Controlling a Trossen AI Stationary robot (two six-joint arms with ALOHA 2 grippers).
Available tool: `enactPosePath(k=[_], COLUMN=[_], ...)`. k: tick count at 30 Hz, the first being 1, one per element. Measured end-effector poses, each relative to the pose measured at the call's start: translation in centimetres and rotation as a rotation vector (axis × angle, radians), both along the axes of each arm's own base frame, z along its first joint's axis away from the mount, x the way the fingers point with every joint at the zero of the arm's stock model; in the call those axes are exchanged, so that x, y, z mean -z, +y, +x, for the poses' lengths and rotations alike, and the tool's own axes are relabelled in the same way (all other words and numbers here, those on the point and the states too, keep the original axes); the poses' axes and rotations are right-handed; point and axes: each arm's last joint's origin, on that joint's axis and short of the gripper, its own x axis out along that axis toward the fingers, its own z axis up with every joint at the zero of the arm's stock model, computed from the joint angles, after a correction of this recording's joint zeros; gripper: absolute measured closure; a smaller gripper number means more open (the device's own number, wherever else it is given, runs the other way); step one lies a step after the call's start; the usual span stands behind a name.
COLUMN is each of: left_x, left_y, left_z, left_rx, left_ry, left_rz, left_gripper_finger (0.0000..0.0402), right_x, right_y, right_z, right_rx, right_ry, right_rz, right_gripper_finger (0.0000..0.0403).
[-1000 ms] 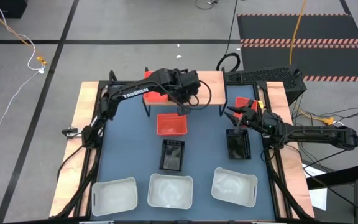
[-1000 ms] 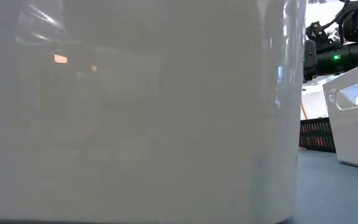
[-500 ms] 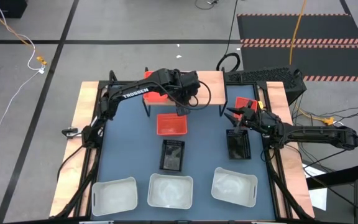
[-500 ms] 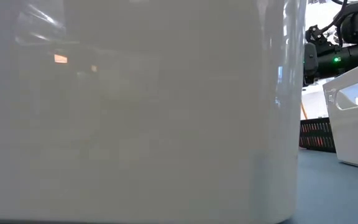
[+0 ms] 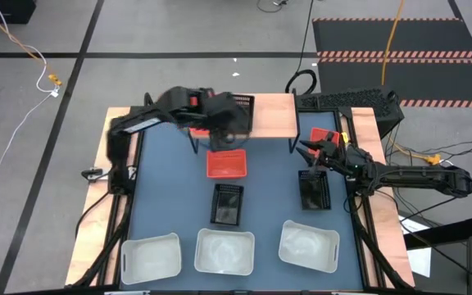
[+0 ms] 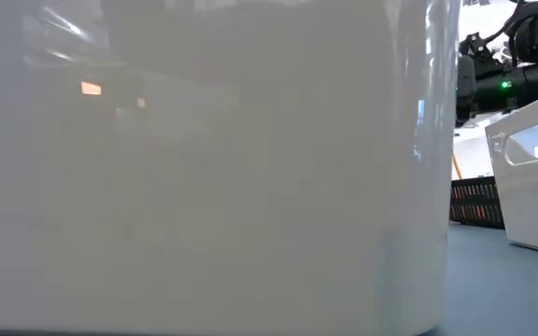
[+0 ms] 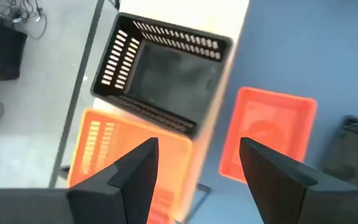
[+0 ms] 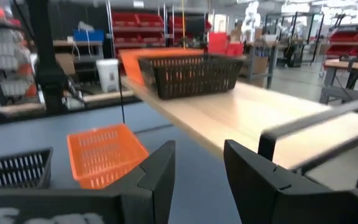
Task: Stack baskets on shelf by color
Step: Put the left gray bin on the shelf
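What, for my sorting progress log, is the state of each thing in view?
Left gripper: jaws open, empty, over the shelf.
Right gripper: jaws open, empty.
Shelf black basket: upright, empty, not held.
Shelf red basket: upright beside it.
Table red basket: upright, empty, unstacked.
Side red basket: off the shelf, partly hidden.
Table black baskets: upright, unstacked.
White baskets: upright, empty, unstacked.

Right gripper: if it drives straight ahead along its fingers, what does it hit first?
Likely the shelf: the open right gripper points at its light-wood top and near edge, with the black basket standing farther along it. The red basket on the table lies off to one side. Depth is unclear.
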Motion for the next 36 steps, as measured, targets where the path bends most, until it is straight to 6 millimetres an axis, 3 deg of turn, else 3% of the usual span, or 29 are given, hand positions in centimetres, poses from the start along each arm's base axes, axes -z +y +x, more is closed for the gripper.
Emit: enactPosePath(k=[4, 7, 10, 13, 17, 21, 26, 32, 36], left_x=[-2.3, -2.1, -0.3, 2.7, 7.5, 10.6, 11.8, 12.8, 14.1], left_y=[-3.1, -5.5, -7.7, -10.0, -13.1, -15.1, -17.5, -18.9, -20.3], left_z=[-2.5, -3.2, -3.2, -3.1, -3.1, -4.1, -5.3, -6.0, -5.8], left_rx=[-0.002, -0.028, -0.200, -0.320, -0.406, -0.473, -0.473, -0.752, -0.878], left_ry=[-0.090, -0.112, -0.147, -0.133, -0.027, 0.095, 0.212, 0.207, 0.107], left_rz=[-0.035, -0.045, -0.024, -0.030, -0.096, -0.201, -0.307, -0.418, -0.494], left_gripper_finger=[0.0174, 0.0174, 0.0174, 0.0174, 0.0174, 0.0174, 0.0174, 0.0174, 0.0174], right_x=[-1.1, -1.9, -2.0, -2.2, -2.0, -1.7, -1.7, -2.0, -2.1], right_y=[0.1, 0.4, 0.6, 0.7, 0.8, 0.9, 0.9, 0.7, 0.8], right_z=[0.0, -0.1, 0.0, 0.1, 0.2, 0.3, 0.3, 0.2, 0.1], right_rx=[-0.037, -0.137, -0.214, -0.226, -0.237, -0.241, -0.239, -0.201, -0.208], right_ry=[-0.121, -0.195, -0.197, -0.213, -0.204, -0.182, -0.196, -0.269, -0.289], right_rz=[-0.021, -0.039, -0.031, -0.013, 0.006, 0.027, 0.058, 0.154, 0.177], right_gripper_finger=[0.0268, 0.0267, 0.0267, 0.0267, 0.0267, 0.0267, 0.0267, 0.0267, 0.0267])
